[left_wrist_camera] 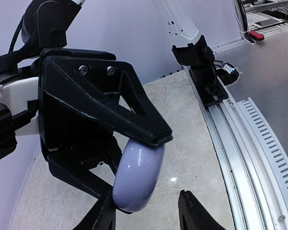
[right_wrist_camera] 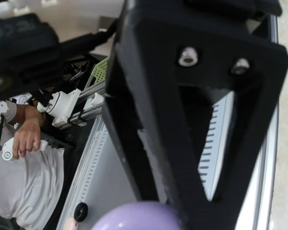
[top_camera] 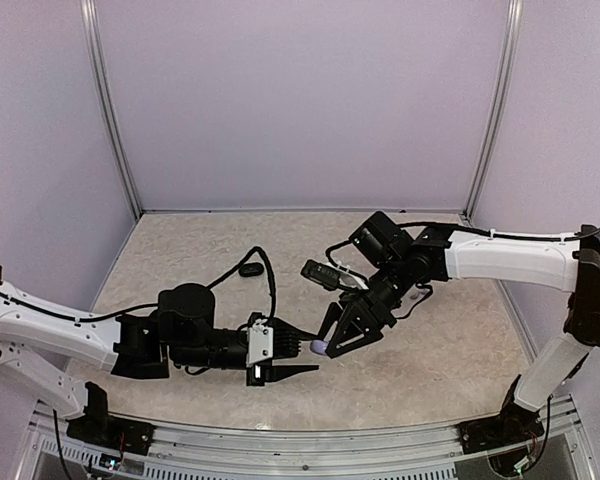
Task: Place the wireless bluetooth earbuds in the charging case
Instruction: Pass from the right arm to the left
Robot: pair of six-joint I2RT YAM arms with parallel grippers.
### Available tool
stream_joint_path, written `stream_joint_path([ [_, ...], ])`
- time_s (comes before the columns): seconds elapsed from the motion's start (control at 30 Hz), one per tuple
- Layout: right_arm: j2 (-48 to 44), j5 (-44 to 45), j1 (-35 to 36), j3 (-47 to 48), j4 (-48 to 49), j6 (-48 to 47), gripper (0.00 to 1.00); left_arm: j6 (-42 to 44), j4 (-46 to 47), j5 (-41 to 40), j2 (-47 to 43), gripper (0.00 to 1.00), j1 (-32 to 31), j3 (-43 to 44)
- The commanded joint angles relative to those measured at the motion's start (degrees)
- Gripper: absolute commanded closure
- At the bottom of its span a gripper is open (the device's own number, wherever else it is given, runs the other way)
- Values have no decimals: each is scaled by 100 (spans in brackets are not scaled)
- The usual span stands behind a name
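The charging case is a lavender oval, held in the air above the tabletop with my right gripper shut on it. In the left wrist view the case sits edge-on between that gripper's ribbed finger above and its other finger below. My left gripper reaches in from the left, and its fingers straddle the case. One left fingertip stands clear of the case with bare table showing between them. The right wrist view shows the case at its bottom edge. The earbuds are out of view.
A small black oval thing lies on the table behind the left arm, beside its cable. The aluminium rail runs along the near edge with the right arm's base on it. A person's hand is beyond the table.
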Motion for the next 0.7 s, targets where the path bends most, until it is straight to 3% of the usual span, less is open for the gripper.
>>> stream_joint_path([
  [0.0, 92, -300, 155, 138, -44, -255, 73, 115, 70, 67, 122, 56, -123, 201],
  [0.5, 276, -464, 349, 126, -53, -282, 74, 276, 107, 72, 194, 71, -392, 318],
  [0.67, 324, -500, 357, 144, -49, -268, 75, 262, 186, 150, 244, 69, -447, 392],
])
